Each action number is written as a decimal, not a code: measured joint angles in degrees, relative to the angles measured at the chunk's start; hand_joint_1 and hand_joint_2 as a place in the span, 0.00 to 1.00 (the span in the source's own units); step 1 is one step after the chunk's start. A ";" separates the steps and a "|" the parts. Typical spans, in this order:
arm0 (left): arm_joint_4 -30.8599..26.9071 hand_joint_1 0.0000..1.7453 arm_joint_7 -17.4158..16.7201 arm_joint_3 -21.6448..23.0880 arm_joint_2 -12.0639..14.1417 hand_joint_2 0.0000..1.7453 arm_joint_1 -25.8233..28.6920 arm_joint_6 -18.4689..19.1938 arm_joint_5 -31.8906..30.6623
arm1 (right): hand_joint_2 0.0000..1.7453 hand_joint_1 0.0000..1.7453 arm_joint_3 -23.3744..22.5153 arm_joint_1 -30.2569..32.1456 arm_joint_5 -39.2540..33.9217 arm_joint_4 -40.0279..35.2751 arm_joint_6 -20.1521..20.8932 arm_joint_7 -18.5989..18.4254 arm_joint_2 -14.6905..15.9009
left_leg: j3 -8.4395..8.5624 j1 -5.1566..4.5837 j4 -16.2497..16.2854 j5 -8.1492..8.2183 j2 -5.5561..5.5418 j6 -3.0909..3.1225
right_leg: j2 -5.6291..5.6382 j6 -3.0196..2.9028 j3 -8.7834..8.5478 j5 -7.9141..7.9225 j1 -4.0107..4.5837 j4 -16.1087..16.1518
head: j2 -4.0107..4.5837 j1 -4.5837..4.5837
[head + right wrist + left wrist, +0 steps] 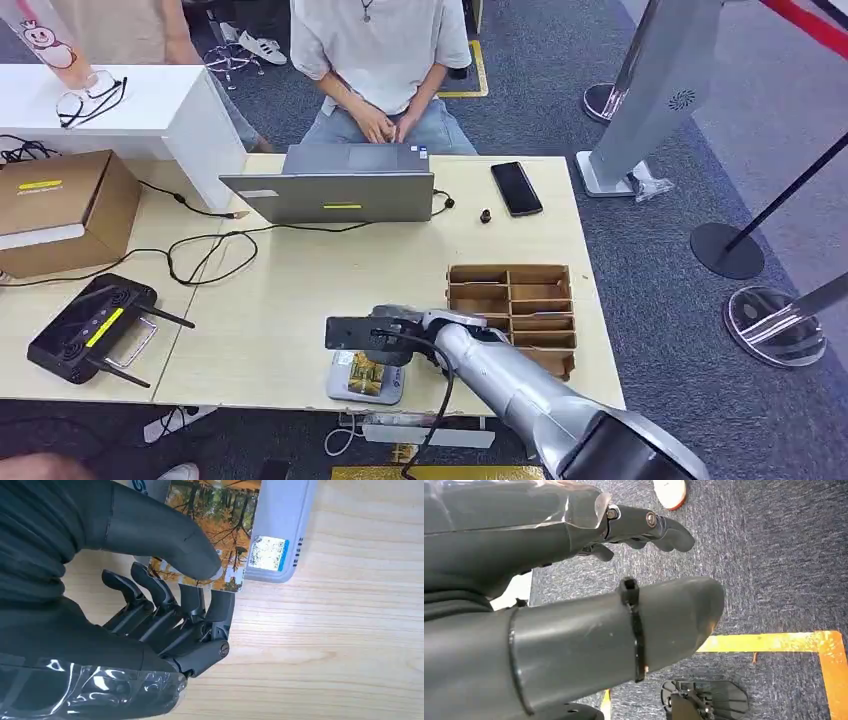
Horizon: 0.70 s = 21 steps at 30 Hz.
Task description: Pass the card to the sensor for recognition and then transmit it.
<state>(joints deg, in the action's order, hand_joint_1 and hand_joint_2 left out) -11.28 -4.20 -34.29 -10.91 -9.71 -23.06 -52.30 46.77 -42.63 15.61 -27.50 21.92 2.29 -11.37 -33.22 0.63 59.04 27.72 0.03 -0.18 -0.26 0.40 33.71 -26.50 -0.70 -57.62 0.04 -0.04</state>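
R hand fingers [200, 607] curled under the card [220, 525], thumb pressed on its top face, so card is pinched betw thumb & fingers; card has an autumn-tree print and lies flat over the sensor [280, 535], a light grey pad w/ a QR sticker, card edge overhanging the pad's edge twd the hand. In head view the right hand [385, 335] sits at the near edge of the bench [280, 290], right on the sensor [365, 385] w/ the card [366, 375] on top. Silver R arm comes in from near-right. Just right of the hand: brown divided tray [515, 300], several compartments, contents can't tell. Far side of bench: open laptop [335, 190], black phone [516, 188] to its right, a person seated behind laptop [380, 60]. Left part of bench: cardboard box [60, 210], black router-like device w/ antennas [90, 330], cables betw them. L hand [644, 527] hangs over blue-grey carpet, fingers loosely apart, nothing in it; yellow floor tape [774, 642] below it.
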 joint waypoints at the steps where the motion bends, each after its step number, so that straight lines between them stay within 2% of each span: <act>1: 0.00 0.00 0.00 -0.02 0.00 0.00 0.00 0.00 0.00 | 1.00 1.00 0.02 0.01 0.00 0.09 -0.04 0.00 -0.02 | 0.00 0.00 0.00 0.00 0.00 0.00 | 0.00 0.00 0.00 0.00 0.00 0.00 | 0.00 0.00; 21: 0.00 0.00 0.31 -0.02 0.00 0.00 0.03 0.00 0.07 | 1.00 1.00 0.22 0.05 0.39 1.18 -0.50 0.02 -0.52 | 0.00 0.00 0.00 0.00 0.00 0.00 | 0.00 0.00 0.00 0.00 0.00 0.00 | 0.00 0.00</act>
<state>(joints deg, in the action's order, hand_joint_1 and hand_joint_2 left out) -11.28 -3.89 -34.32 -10.91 -9.67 -23.06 -52.24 46.99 -42.57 16.00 -26.32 21.42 2.32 -11.89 -33.22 0.63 59.04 27.72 0.02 -0.18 -0.27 0.40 33.71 -26.50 -0.70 -57.62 0.04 -0.04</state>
